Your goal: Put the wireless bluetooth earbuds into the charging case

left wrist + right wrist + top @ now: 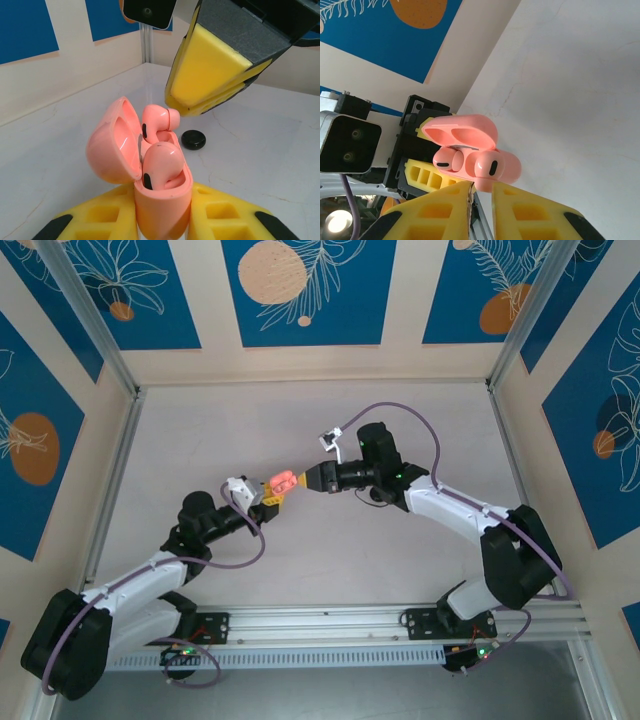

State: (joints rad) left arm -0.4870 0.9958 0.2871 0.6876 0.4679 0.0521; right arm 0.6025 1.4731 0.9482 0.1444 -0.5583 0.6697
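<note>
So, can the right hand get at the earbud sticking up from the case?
Probably yes: the right hand hangs just beside that earbud, the case lid is swung back, nothing lies between.

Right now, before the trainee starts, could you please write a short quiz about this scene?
1. True or false: the lid of the pink charging case is shut.
2. Multiple choice: what clamps the body of the case?
A. the left arm's jaws
B. the right arm's jaws
C. nothing, it lies on the table
3. Short answer: how many pink earbuds can you count at the open case?

Key: 1 false, the lid stands open. 2 A. 3 two, one seated low and one sticking up higher.
</note>
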